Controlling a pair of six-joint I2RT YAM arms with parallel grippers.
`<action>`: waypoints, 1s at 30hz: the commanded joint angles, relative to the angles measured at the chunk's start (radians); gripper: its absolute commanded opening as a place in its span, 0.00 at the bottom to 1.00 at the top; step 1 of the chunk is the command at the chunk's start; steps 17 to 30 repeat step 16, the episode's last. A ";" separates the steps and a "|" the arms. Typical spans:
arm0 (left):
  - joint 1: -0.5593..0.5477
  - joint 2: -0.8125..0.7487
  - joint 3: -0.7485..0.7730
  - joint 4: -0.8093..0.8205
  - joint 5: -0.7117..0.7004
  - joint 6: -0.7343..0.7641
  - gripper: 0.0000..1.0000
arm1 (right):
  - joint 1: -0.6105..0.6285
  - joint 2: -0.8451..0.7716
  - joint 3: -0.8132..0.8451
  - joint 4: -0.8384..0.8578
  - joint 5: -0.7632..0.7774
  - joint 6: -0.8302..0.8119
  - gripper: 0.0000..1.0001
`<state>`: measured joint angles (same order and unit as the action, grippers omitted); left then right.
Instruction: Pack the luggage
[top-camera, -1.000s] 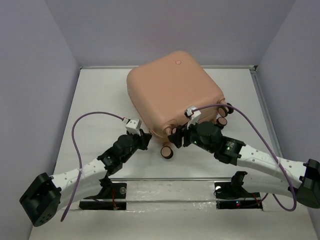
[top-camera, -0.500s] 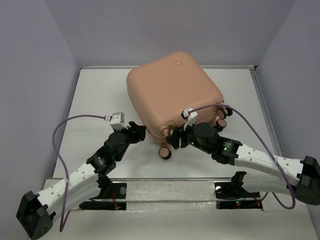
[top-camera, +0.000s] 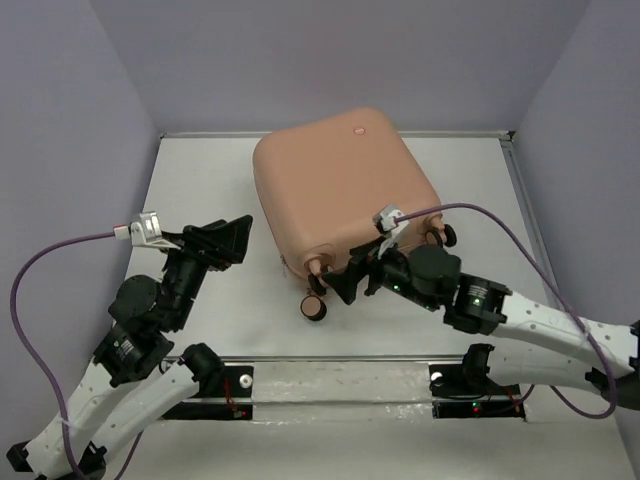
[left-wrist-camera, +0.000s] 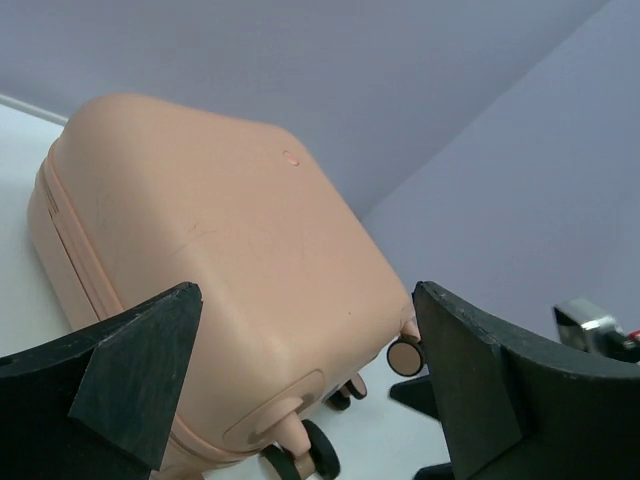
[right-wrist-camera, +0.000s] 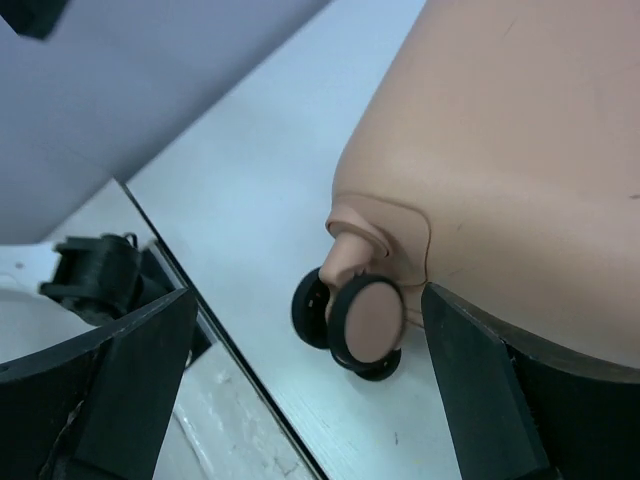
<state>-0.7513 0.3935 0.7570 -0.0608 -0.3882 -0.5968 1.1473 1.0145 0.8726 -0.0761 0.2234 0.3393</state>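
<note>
Both my pairs of jaws stand spread wide and pinch nothing. My left gripper (top-camera: 238, 240) hangs raised off the table (top-camera: 200, 180), and the luggage (top-camera: 340, 195) lies out ahead of its open jaws, well apart from them, framed between the two fingers in the wrist view. My right gripper (top-camera: 345, 280) hangs raised at the near corner of the case. One caster wheel (right-wrist-camera: 362, 322) shows just ahead of its jaws and in the gap between them, touching neither finger. The case lies on its broad side with the shell shut and the wheels turned toward me. I see nothing loose beside it, so I judge the packing to be at or near its end, with the closing done and my grip let go. I cannot tell whether the zipper along the seam (left-wrist-camera: 75, 250) is run all the way round, since no pull shows. If it is not, the next move calls for one pair of jaws to steady the shell while the other finds the pull at the seam.
</note>
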 joint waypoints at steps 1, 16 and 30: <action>-0.002 -0.011 0.100 -0.103 0.043 0.072 0.99 | 0.008 -0.218 0.051 -0.076 0.105 -0.045 1.00; -0.002 -0.045 0.136 -0.114 0.031 0.103 0.99 | 0.008 -0.581 -0.038 -0.142 0.243 -0.056 1.00; -0.002 -0.045 0.136 -0.114 0.031 0.103 0.99 | 0.008 -0.581 -0.038 -0.142 0.243 -0.056 1.00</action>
